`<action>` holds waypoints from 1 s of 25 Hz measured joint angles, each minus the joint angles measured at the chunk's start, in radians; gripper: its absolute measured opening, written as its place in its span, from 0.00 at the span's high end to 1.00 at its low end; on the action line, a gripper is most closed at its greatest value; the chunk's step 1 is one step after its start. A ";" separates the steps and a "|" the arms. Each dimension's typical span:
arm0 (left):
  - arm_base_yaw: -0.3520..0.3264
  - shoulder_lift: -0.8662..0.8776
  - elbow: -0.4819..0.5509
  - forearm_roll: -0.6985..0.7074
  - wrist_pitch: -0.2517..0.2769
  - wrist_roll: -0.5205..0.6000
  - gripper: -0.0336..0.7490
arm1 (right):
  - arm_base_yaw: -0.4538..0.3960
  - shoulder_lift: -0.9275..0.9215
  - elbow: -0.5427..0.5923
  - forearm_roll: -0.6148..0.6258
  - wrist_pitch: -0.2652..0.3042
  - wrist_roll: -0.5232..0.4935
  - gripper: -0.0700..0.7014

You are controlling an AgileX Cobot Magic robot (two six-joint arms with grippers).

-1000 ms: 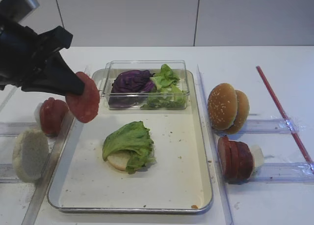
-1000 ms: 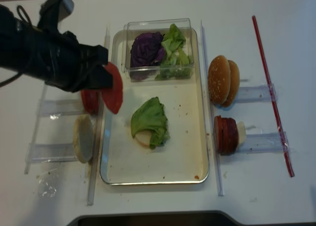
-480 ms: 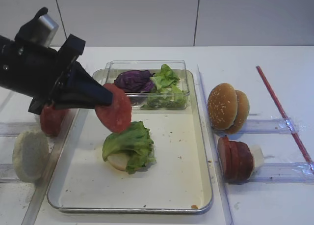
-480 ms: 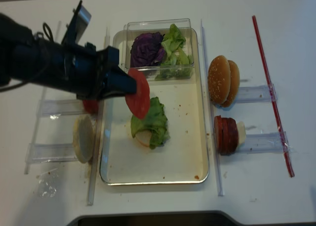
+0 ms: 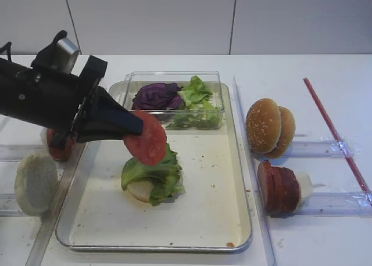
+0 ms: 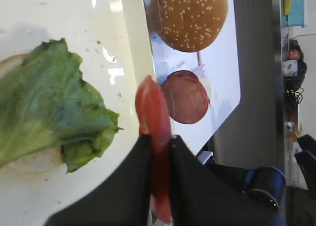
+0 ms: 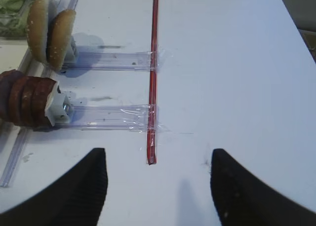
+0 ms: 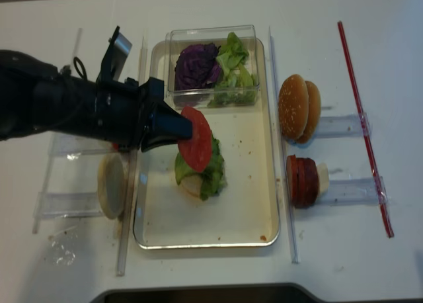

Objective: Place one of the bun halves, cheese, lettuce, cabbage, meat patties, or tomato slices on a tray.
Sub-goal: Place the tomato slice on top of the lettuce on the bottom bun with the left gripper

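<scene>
1. The tray is lying mid-table; a lettuce leaf is covering a pale bun half on its floor.
2. The left gripper is pinching a tomato slice just above that lettuce.
3. The clear box is sitting at the tray's far end, holding cabbage.
4. The right gripper is hanging spread apart, well right of the tray.

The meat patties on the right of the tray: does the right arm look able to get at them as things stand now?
Probably yes. The meat patties stand upright in their clear holder outside the tray, nothing lies over them, and the right gripper waits with jaws open above bare table beside them.
</scene>
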 joint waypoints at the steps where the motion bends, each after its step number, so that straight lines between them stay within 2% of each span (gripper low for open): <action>1: 0.000 0.013 0.000 0.000 0.001 0.001 0.90 | 0.000 0.000 0.000 0.000 0.000 0.000 0.30; 7: 0.000 0.085 0.000 -0.004 0.004 0.016 0.90 | 0.000 0.000 0.000 0.000 0.000 0.000 0.30; 15: 0.000 0.134 0.000 -0.098 0.008 0.078 0.90 | 0.000 0.000 0.000 0.000 0.000 0.000 0.30; 25: 0.000 0.184 0.000 -0.103 -0.002 0.097 0.90 | 0.000 0.000 0.000 0.000 0.000 0.000 0.30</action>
